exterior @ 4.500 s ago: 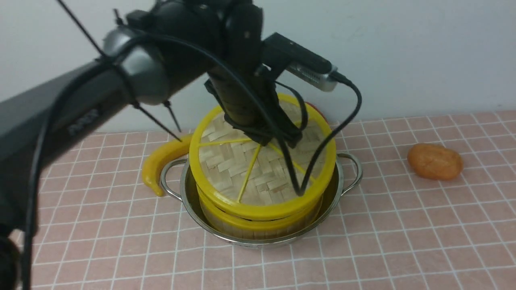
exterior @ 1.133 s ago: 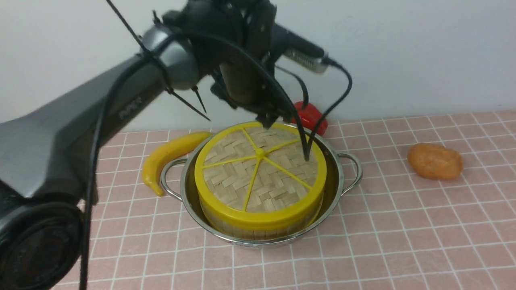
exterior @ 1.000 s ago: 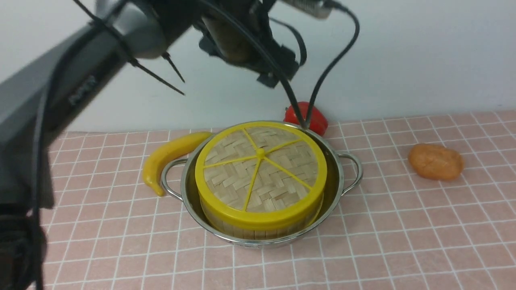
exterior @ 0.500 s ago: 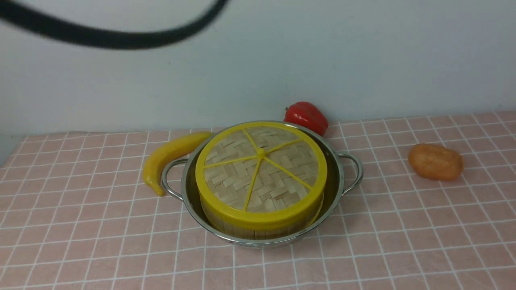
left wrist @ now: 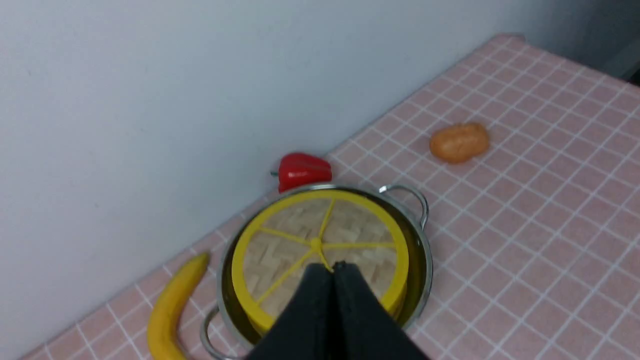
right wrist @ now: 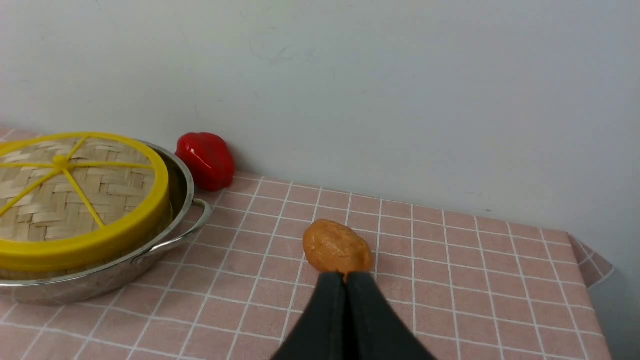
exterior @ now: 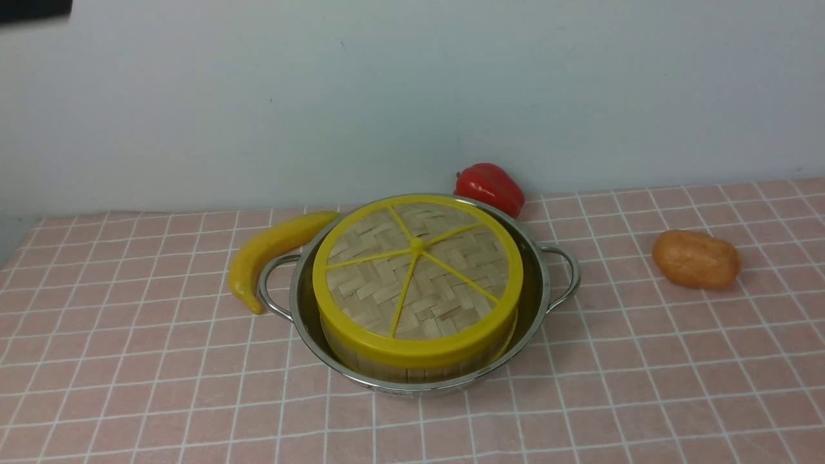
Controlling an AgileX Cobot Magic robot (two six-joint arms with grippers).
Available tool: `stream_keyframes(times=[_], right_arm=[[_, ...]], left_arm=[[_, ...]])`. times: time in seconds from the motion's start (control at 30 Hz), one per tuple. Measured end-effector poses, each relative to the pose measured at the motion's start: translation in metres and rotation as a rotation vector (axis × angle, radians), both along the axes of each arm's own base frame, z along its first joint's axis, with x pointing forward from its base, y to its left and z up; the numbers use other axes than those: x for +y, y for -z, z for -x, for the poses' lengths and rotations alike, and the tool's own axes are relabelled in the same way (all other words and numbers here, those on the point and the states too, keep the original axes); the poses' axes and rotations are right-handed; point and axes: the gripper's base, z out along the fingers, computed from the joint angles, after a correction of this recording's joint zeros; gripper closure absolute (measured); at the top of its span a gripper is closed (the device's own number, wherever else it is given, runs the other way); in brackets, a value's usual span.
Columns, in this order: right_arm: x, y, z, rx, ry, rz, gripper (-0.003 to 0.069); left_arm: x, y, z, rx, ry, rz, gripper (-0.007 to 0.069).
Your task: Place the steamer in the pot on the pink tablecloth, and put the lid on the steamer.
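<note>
The shiny steel pot stands on the pink tablecloth. The steamer sits inside it, only its slatted wall showing. The woven lid with yellow rim and spokes lies flat on top of the steamer. The buns and dumplings are hidden under the lid. Pot and lid also show in the left wrist view and the right wrist view. My left gripper is shut and empty, high above the lid. My right gripper is shut and empty, off to the right of the pot.
A yellow banana lies against the pot's left handle. A red pepper sits behind the pot by the wall. An orange lump lies to the right. The cloth's right edge drops off the table.
My left arm set the lid down on the steamer, let go, rose and drew back out of the front view. The lid now lies flat and level on the steamer.
</note>
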Motion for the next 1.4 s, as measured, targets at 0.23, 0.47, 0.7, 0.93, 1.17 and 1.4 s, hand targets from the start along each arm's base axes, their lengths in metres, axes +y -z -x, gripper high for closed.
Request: stream_keyframes(times=[0.23,0.47,0.7,0.93,1.17,1.4], right_arm=[[0.006,0.004,0.001,0.034,-0.045,-0.06,0.0664],[0.012,0.005,0.003,0.069,-0.103,-0.133,0.0637],[0.016,0.006,0.004,0.089,-0.135,-0.176,0.0613],[0.019,0.006,0.005,0.104,-0.159,-0.206,0.0592],[0.02,0.006,0.006,0.112,-0.172,-0.222,0.0571],[0.021,0.006,0.006,0.119,-0.184,-0.236,0.0553]], left_arm=[[0.015,0.048,0.022,0.093,-0.014,-0.042,0.0648],[0.017,0.062,0.028,0.128,-0.018,-0.036,0.0642],[0.017,0.062,0.028,0.128,-0.019,-0.036,0.0626],[0.039,0.074,0.031,0.101,-0.237,0.009,0.0615],[0.065,0.12,0.023,-0.185,-0.575,0.117,0.0613],[0.079,0.24,0.026,-0.223,-0.756,0.106,0.0599]])
